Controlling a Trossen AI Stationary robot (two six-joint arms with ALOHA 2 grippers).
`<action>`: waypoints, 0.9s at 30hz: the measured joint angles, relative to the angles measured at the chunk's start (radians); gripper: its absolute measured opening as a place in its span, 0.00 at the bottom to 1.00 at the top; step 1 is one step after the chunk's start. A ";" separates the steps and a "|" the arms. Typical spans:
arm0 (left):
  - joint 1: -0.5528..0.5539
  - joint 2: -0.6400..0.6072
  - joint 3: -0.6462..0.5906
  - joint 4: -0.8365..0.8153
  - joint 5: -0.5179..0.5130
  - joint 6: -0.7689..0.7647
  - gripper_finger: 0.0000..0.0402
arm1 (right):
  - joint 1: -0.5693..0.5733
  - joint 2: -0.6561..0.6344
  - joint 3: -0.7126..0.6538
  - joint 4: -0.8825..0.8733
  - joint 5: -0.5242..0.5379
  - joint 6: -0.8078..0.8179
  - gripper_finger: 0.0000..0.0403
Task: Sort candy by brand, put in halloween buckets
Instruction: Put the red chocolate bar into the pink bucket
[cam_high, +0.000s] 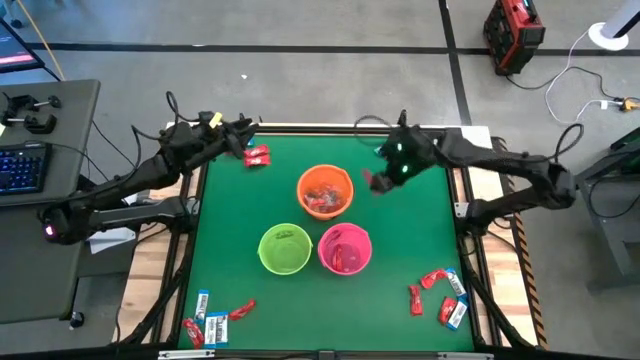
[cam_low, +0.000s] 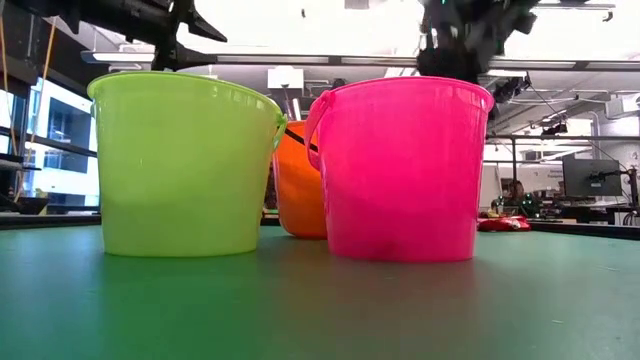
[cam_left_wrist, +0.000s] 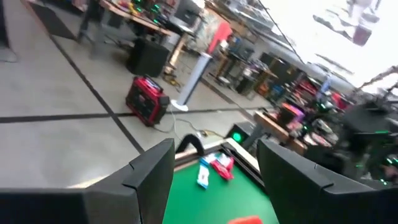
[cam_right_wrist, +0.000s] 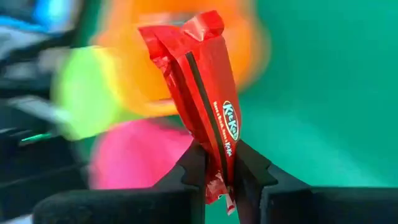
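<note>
Three buckets stand on the green mat: orange (cam_high: 325, 190), lime green (cam_high: 285, 248) and pink (cam_high: 345, 248). Red candies lie inside the orange and pink ones. My right gripper (cam_high: 383, 178) hangs just right of the orange bucket, shut on a red candy (cam_right_wrist: 202, 81). My left gripper (cam_high: 243, 138) stands open at the far left, beside two loose candies (cam_high: 257, 155) that lie flat on the mat. More red and blue-and-white candies lie at the near left (cam_high: 212, 322) and near right (cam_high: 440, 292). My right gripper pinches the red candy between its two fingers near one end of the wrapper (cam_right_wrist: 219, 167); a short crimped bit shows behind the fingertips. The fingers slant down from the far right. The candy sticks out ahead of the fingers, along them, lifted clear of the mat.
In the low view the green bucket (cam_low: 185, 165) and the pink bucket (cam_low: 400, 170) stand in front, with the orange one (cam_low: 300, 185) behind and between them. A keyboard and desk (cam_high: 30, 150) sit left of the table. Open mat lies right of the buckets.
</note>
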 joint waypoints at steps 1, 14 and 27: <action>0.006 0.000 0.000 -0.005 0.023 0.001 0.54 | 0.061 -0.002 0.000 0.050 0.001 0.053 0.08; 0.029 0.000 0.000 -0.031 0.170 0.043 0.54 | 0.478 0.162 -0.001 0.274 0.131 0.483 0.17; 0.029 0.000 0.000 -0.040 0.174 0.042 0.54 | 0.469 0.209 -0.002 0.329 -0.035 0.322 0.53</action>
